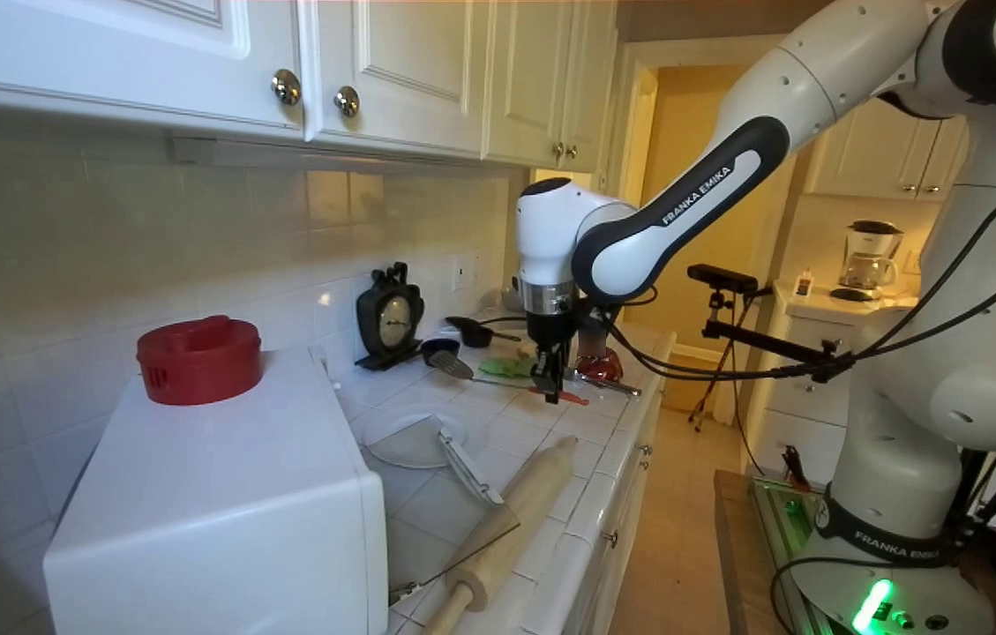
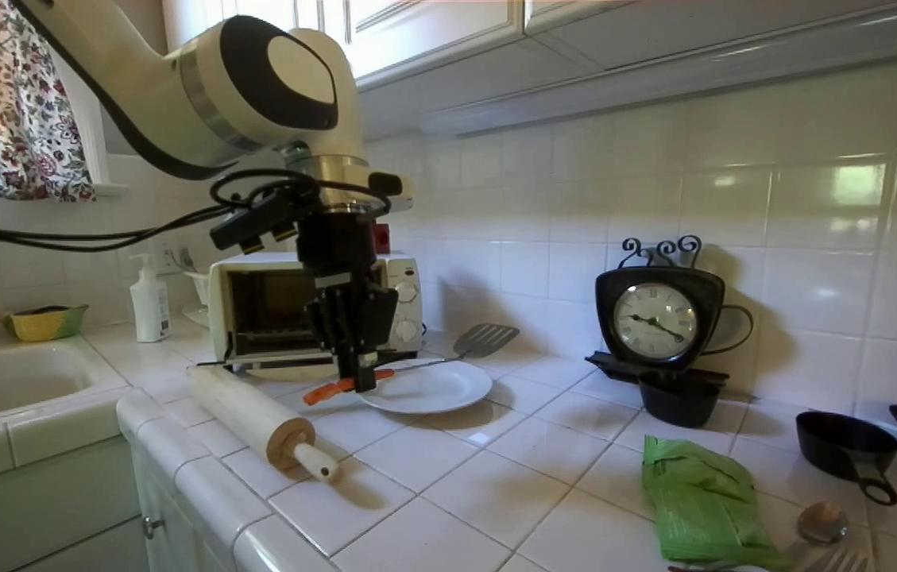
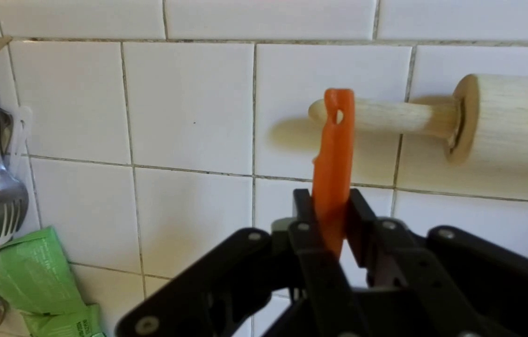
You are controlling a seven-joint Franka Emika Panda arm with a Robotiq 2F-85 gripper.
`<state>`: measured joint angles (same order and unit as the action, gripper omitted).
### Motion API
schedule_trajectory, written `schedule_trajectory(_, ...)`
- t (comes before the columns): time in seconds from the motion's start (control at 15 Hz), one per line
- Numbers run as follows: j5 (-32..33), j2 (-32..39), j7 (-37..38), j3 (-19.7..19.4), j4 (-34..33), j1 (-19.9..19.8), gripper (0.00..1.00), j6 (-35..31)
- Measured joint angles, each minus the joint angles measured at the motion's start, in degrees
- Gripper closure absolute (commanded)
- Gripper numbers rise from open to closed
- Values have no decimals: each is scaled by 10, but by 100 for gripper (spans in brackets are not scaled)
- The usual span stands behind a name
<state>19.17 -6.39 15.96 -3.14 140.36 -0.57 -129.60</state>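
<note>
My gripper (image 3: pixel 329 201) is shut on the orange handle of a slotted spatula (image 3: pixel 336 150). In the wrist view only the handle shows, with a hole near its end. In both exterior views the spatula's metal blade (image 1: pixel 450 363) (image 2: pixel 486 339) points toward the tiled back wall. The gripper (image 1: pixel 553 397) (image 2: pixel 358 384) points down and holds the spatula above the white tiled counter. A wooden rolling pin (image 3: pixel 511 121) (image 2: pixel 253 413) lies on the counter near the handle. A white plate (image 2: pixel 436 391) lies close by the gripper in an exterior view.
A white toaster oven (image 1: pixel 224 494) (image 2: pixel 400 290) carries a red container (image 1: pixel 198 362); its door is open. A black clock (image 2: pixel 659 322), black cups (image 2: pixel 845 445), a green packet (image 2: pixel 702 500) and cutlery (image 3: pixel 11 196) stand or lie farther along. Cabinets (image 1: pixel 409 70) hang above.
</note>
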Motion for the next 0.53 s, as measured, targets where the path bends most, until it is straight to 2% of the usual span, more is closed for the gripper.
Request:
schedule_trajectory(0.27,8,0,0,12,-5,0,95,6)
schedule_trajectory(0.53,28,1,-3,45,-34,5,95,52)
